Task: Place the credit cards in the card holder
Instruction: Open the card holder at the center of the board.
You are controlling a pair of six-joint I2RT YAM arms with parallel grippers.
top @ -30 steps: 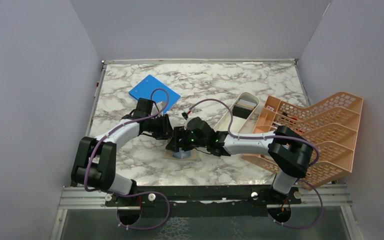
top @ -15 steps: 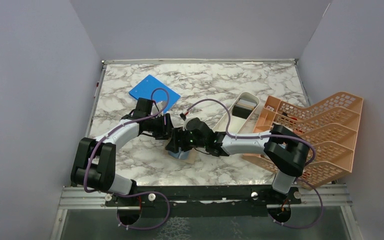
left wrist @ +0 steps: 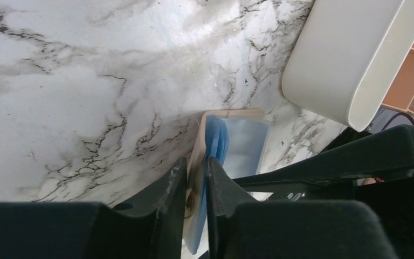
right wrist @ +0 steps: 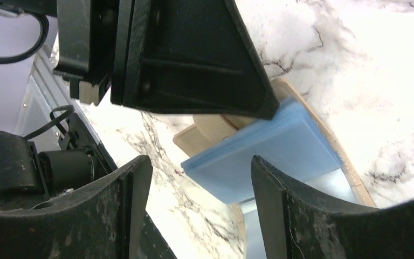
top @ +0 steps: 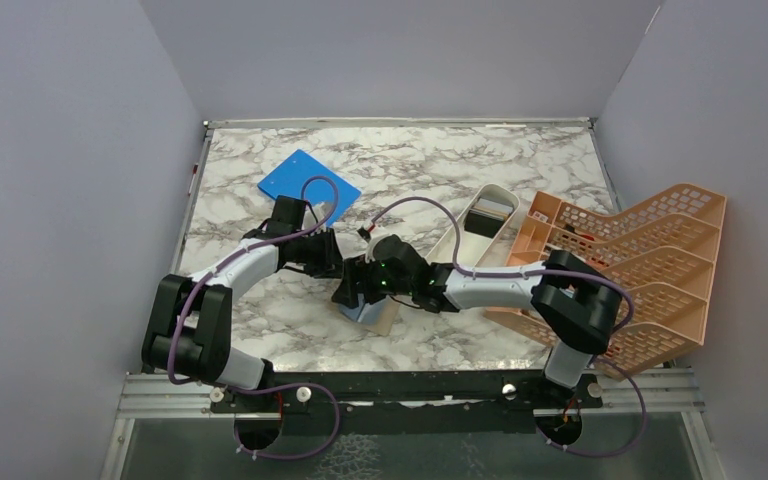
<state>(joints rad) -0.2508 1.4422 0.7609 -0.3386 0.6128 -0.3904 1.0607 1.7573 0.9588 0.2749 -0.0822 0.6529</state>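
In the middle of the top view, the left pincer (left wrist: 195, 171) is clenched on a flap of the card holder (left wrist: 232, 114) on the table (top: 460, 170). Light blue plastic sleeves lie in the holder. The right pincer (right wrist: 199, 164) hangs released over it.

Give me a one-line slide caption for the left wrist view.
Left gripper pinches the tan card holder by its flap, light blue plastic sleeves against the inner face; white tray beyond.
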